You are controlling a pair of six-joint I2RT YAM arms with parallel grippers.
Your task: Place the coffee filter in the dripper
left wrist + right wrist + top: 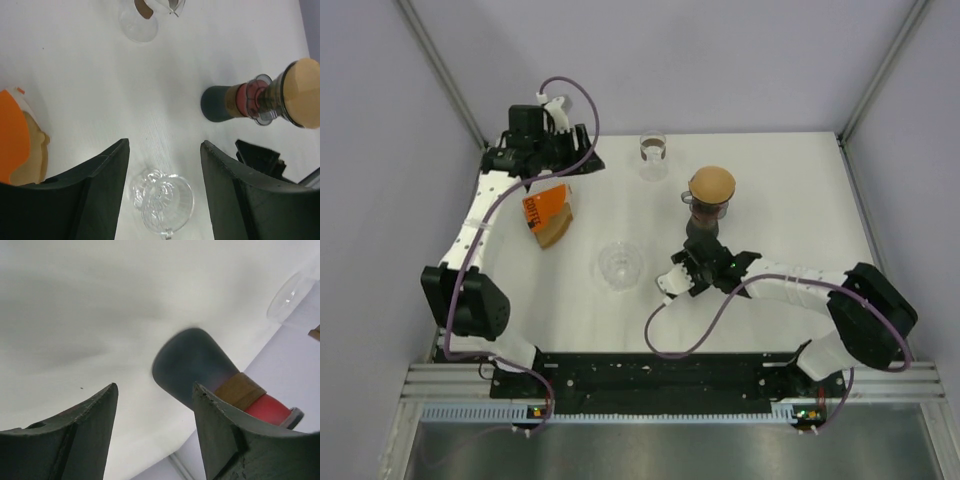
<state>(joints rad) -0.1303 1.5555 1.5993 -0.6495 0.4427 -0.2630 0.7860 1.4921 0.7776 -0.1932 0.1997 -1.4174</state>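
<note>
**Near zone.** The right gripper [703, 245] sits low over the bench [790, 200], aimed at the foot of the grinder [712, 190]. Its right wrist view shows the 2 fingers [80, 435] spread wide with nothing held. The grinder's dark base [197, 365] lies blurred just beyond the gap, and whether they touch cannot be told.

**Middle zone.** The dripper [620, 265] is clear ribbed glass. It stands on the bench left of the right gripper, apart from everything else. The filter [548, 215] lies flat on the bench, farther back and to the left, well apart from the dripper. It is a stack of tan paper, fan-shaped with a rounded edge, part-covered by an orange sleeve with black print. The grinder stands upright to the right, with a dark foot, a red band and a pale wooden cap.

**Far zone.** The left gripper [578, 155] hangs above the far-left bench. It is partly open and holds nothing. A glass [653, 150] stands near the far edge.
</note>
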